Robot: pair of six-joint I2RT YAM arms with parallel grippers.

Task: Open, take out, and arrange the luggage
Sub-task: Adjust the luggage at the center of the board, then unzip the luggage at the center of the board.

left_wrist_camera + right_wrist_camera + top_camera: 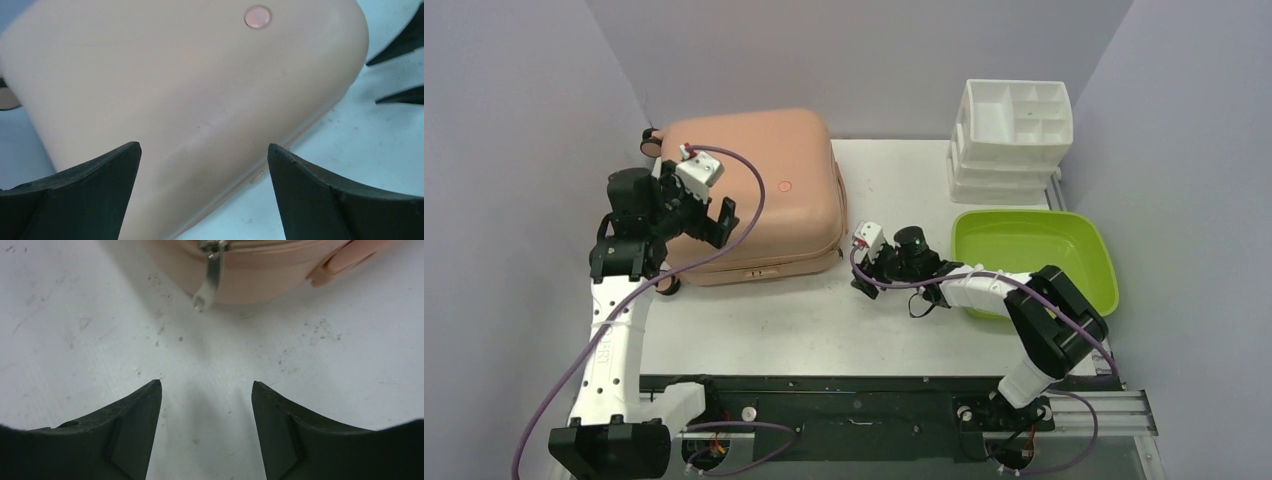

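The luggage (754, 180), a salmon-pink hard-shell suitcase, lies flat and closed at the back left of the table. My left gripper (714, 222) hovers open over its near-left part; in the left wrist view the pink shell (190, 90) fills the space beyond the gripper (205, 146), which holds nothing. My right gripper (862, 280) is low over the table just off the suitcase's near-right corner. It is open (206, 383), with only bare table between its fingers. Ahead of it a silver zipper pull (207, 287) hangs from the suitcase's seam (260, 270), a short gap away.
A lime-green tray (1084, 250) sits at the right, under my right arm's forearm. A stack of white compartmented organizers (1014, 125) stands at the back right. Grey walls close in the left, back and right. A dark caster wheel (652, 140) sticks out at the suitcase's far-left corner.
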